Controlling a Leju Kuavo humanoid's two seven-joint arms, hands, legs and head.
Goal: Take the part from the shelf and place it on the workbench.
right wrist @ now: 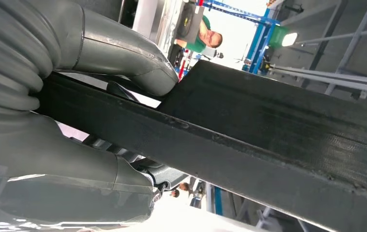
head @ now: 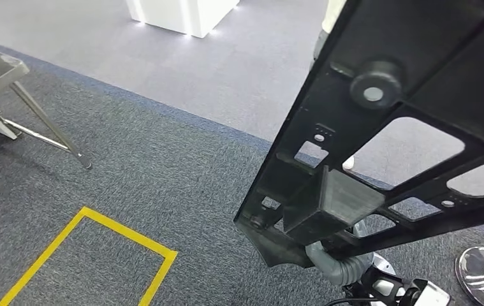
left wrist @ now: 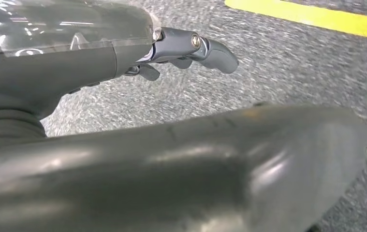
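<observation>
The part (right wrist: 249,130) is gripped by the right hand (right wrist: 89,96) and carried above the carpet (head: 131,172). The left hand (left wrist: 191,48) apparently hangs empty (fingers loosely curled). Removal from the shelf is done; placement on the desk remains.

The part (head: 379,146) is a flat black plastic frame, long and ribbed, with several rectangular and slanted cut-outs, a round boss with a pale centre near its upper end, and a boxy block jutting from its lower middle. It hangs tilted in the air above the carpet, its lower end nearest the yellow tape (head: 92,255), up and to the right of it. In the right wrist view its dark edge (right wrist: 249,140) crosses the picture diagonally.
</observation>
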